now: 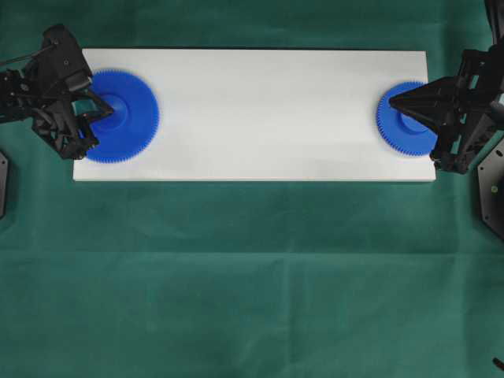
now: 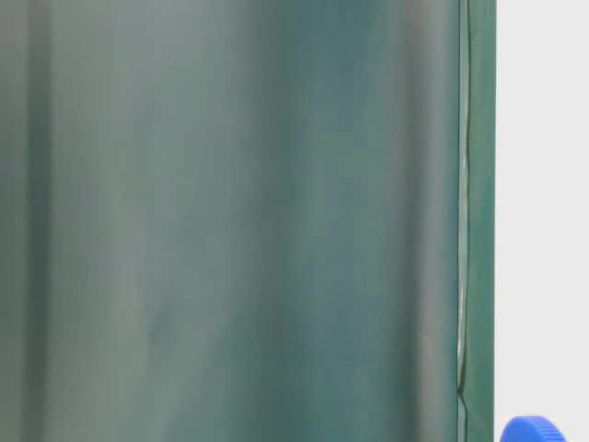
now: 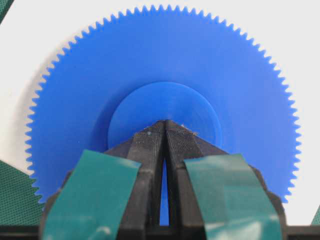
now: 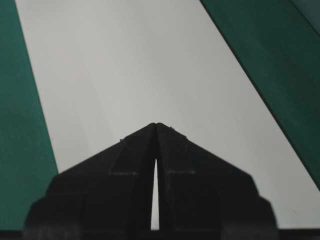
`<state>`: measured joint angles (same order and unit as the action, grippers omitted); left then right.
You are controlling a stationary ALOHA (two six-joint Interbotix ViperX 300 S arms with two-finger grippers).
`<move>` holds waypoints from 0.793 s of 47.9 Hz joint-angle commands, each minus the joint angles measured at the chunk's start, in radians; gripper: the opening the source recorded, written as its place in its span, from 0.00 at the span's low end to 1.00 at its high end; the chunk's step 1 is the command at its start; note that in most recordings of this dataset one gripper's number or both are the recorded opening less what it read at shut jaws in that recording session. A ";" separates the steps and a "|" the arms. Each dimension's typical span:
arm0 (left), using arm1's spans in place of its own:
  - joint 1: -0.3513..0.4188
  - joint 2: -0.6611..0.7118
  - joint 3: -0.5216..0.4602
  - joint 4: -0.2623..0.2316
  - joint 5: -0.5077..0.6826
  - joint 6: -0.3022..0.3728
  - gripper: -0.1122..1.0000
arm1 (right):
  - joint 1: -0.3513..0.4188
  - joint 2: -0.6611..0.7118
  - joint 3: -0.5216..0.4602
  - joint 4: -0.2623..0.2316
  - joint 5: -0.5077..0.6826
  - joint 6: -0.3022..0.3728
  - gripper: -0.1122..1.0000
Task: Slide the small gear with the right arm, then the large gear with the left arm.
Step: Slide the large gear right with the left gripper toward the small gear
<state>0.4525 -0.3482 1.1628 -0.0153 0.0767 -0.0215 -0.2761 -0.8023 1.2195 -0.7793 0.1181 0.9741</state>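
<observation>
Two blue gears lie flat at opposite ends of one long white board [image 1: 252, 118], which rests on a table covered in green cloth [image 1: 252, 276]. The small gear [image 1: 398, 130] sits at the right end of the board, its outer edge reaching the board's short side, and the large gear [image 1: 130, 118] sits at the left end, with a wide bare stretch of board between them. That open stretch looks like the lane each gear is meant to be pushed along, which would explain why they begin well apart. There are two arms, one per gear. The right gripper [image 1: 391, 100] has its fingers brought together into a single point, and from overhead that point lies over the inner edge of the small gear; the right wrist view shows the same closed point [image 4: 156, 124] aimed down the length of the board, nothing held between the fingers. The left gripper [image 1: 113, 113] is likewise pinched to a point, its tip resting at the raised hub of the large gear [image 3: 165, 95], as the left wrist view shows [image 3: 165, 121]; whether it presses into the centre hole I cannot tell. A closed tip suits pushing rather than lifting. Neither gear appears to have been slid yet, but the large gear's push with the left arm seems to be the step in hand.
</observation>
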 commanded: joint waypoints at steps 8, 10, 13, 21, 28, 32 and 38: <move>-0.026 0.043 -0.020 -0.002 -0.012 -0.018 0.10 | 0.000 0.002 -0.011 0.002 -0.003 0.002 0.55; -0.037 0.064 -0.029 -0.002 -0.023 -0.026 0.10 | 0.000 0.002 -0.009 0.002 -0.003 0.002 0.55; -0.052 0.095 -0.044 -0.002 -0.040 -0.038 0.10 | 0.000 0.002 -0.009 0.002 -0.003 0.002 0.55; -0.098 0.221 -0.121 -0.002 -0.089 -0.061 0.10 | 0.000 0.003 -0.005 0.002 -0.003 0.002 0.55; -0.143 0.357 -0.247 -0.002 -0.098 -0.063 0.10 | 0.000 0.003 -0.002 0.002 -0.003 0.002 0.55; -0.172 0.446 -0.353 -0.002 -0.097 -0.058 0.10 | 0.000 0.003 0.002 0.002 -0.008 0.002 0.55; -0.196 0.546 -0.491 -0.002 -0.086 -0.054 0.10 | 0.000 0.003 0.003 0.002 -0.008 0.002 0.55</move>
<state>0.2838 0.1166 0.7363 -0.0153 -0.0291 -0.0767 -0.2761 -0.8023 1.2333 -0.7777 0.1166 0.9741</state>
